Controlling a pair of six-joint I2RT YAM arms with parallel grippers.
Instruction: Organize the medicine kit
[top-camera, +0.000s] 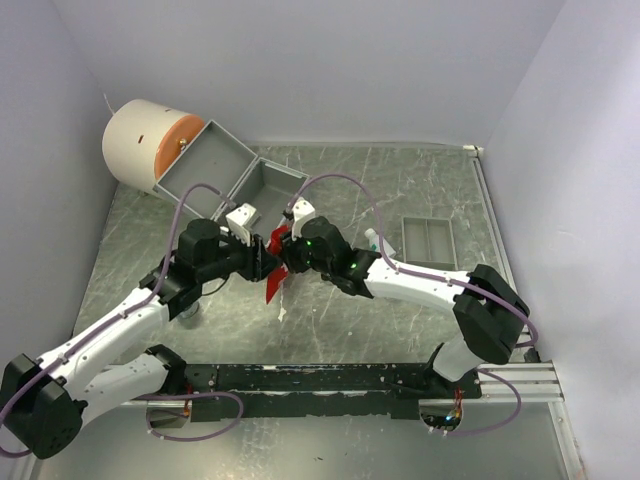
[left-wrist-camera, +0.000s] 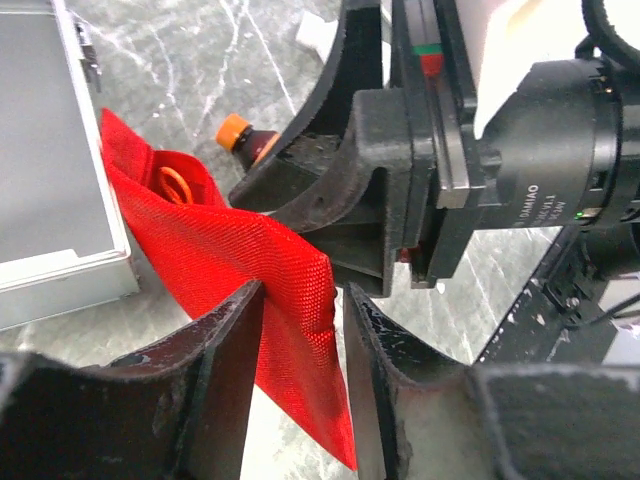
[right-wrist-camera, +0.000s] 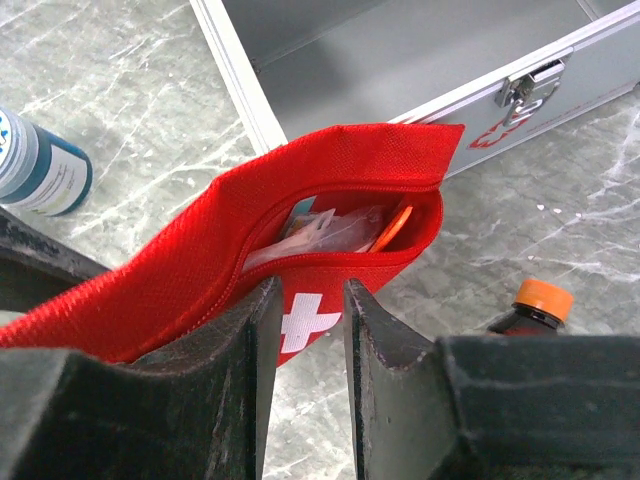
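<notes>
The grey metal case (top-camera: 232, 172) lies open at the back left; its wall shows in the left wrist view (left-wrist-camera: 55, 200) and its latched rim in the right wrist view (right-wrist-camera: 420, 55). The red white-cross pouch (top-camera: 275, 272) hangs between both arms, mouth unzipped, with sachets and something orange inside (right-wrist-camera: 345, 225). My left gripper (left-wrist-camera: 300, 330) has its jaws apart, and a corner of the pouch (left-wrist-camera: 250, 270) lies across the gap with a thin slit beside one finger. My right gripper (right-wrist-camera: 305, 320) is open, with the pouch's cross edge (right-wrist-camera: 310, 320) in its gap.
A dark bottle with an orange cap (right-wrist-camera: 535, 305) (left-wrist-camera: 240, 135) stands on the marble table near the pouch. A blue-and-white bottle (right-wrist-camera: 40, 165) is to the left in the right wrist view. The shallow divided tray (top-camera: 428, 241) sits at the right and the white drum (top-camera: 150, 143) at the back left.
</notes>
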